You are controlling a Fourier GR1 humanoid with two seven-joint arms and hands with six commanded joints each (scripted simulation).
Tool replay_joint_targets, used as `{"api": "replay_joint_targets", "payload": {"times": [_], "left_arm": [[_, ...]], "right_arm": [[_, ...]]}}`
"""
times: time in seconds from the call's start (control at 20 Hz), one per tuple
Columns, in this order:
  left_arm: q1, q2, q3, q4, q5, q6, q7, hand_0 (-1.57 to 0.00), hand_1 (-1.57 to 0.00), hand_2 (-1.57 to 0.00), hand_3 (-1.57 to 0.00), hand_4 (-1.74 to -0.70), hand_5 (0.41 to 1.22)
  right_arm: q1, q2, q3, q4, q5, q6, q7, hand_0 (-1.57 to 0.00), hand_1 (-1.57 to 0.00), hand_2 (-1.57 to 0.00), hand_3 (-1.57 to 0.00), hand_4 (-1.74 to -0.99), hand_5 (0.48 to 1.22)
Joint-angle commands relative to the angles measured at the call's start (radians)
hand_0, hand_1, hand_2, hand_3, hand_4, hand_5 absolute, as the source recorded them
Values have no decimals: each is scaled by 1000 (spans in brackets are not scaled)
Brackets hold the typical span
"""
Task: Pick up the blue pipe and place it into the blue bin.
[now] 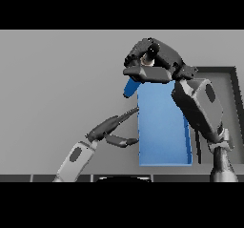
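The blue pipe hangs tilted from my right hand, whose fingers are curled round its upper end; only its lower end shows below the hand. It hovers over the far left corner of the blue bin, which stands at the middle right of the table. My left hand sits open beside the bin's left wall, fingers straight and touching or nearly touching that wall.
A dark tray or frame lies to the right of the bin, partly covered by my right forearm. The grey table stretches out to the left.
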Motion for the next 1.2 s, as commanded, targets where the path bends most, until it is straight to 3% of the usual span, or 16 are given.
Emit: {"api": "replay_joint_targets", "payload": {"times": [0.0,0.2,0.4,0.6,0.85,0.95,1.05,1.1,1.15], "left_arm": [[3,6,7,0,2,1,-5,0,0,0,0,-899,487],[-3,13,13,8,6,-6,5,1,1,1,1,-887,483],[1,16,16,3,2,-2,-6,1,1,1,1,-878,482],[1,20,17,-10,7,-5,-5,1,1,1,1,-870,483],[11,13,7,2,-5,0,-14,1,1,1,1,-877,479],[16,21,8,-10,-3,-3,-18,1,1,1,1,-880,475],[14,14,-1,-9,-6,-3,-11,1,1,1,1,-883,479],[6,11,6,-7,-3,1,-4,1,1,1,1,-885,481],[3,8,4,-1,-4,0,-3,1,1,1,1,-886,483]], "right_arm": [[-8,-12,-9,45,17,0,-2,-1571,-1571,-1571,-1571,-1497,1221],[5,-45,-29,238,114,27,-11,-1571,-1571,-1571,-1571,-1498,1221],[110,-66,-36,361,176,33,1,-1571,-1571,-1571,-1571,-1499,1221],[241,-77,-16,372,218,-26,54,-1571,-1571,-1571,-1571,-1499,1221],[395,-95,22,327,253,-136,162,-1571,-1571,-1571,-1571,-1499,1221],[438,-113,46,312,265,-156,224,-1571,-1571,-1571,-1025,-1586,1221],[459,-143,112,321,259,-162,228,-1571,-1571,-1571,-681,-1642,1221],[462,-172,155,336,237,-170,228,-1571,-1571,-1571,-617,-1662,1221],[460,-195,207,352,207,-195,228,-1571,-1571,-1571,-808,-1617,1199]]}}
